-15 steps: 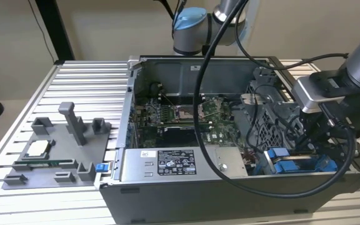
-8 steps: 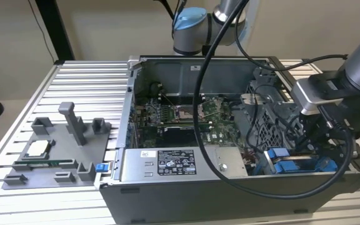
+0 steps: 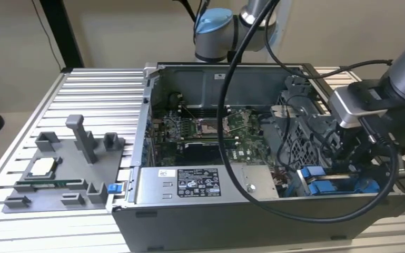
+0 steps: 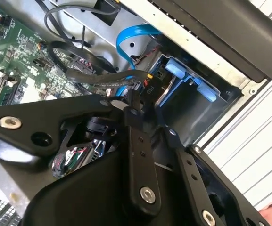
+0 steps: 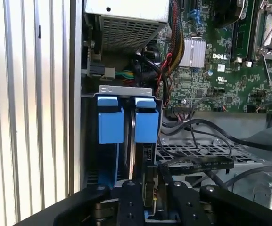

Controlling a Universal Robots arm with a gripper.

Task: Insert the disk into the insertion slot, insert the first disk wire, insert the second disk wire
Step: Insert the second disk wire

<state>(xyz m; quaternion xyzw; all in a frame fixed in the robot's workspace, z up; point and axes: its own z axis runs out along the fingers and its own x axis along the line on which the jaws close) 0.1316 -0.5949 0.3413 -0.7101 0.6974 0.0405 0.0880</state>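
The disk's blue carrier (image 5: 146,125) sits inside the insertion slot (image 5: 126,89), beside a second blue carrier (image 5: 111,123). In the exterior view, those blue frames (image 3: 328,182) show at the case's front corner on that view's right. My gripper (image 5: 151,182) reaches down into the case at the disk's end and is shut on a black wire connector (image 5: 150,190). A flat black cable (image 5: 197,165) runs from it toward the motherboard. In the second wrist view, the fingers (image 4: 138,150) pinch the same black connector (image 4: 147,89) just short of the blue carrier (image 4: 187,75). The arm's wrist (image 3: 353,105) hangs over the bay.
The grey power-supply box (image 3: 195,184) lies along the case front beside the bay. The motherboard (image 3: 209,132) fills the case floor, with loose black cables (image 4: 79,70) and a blue ribbon cable (image 4: 126,42) nearby. A grey fixture tray (image 3: 61,174) rests on the slatted table at the exterior view's left.
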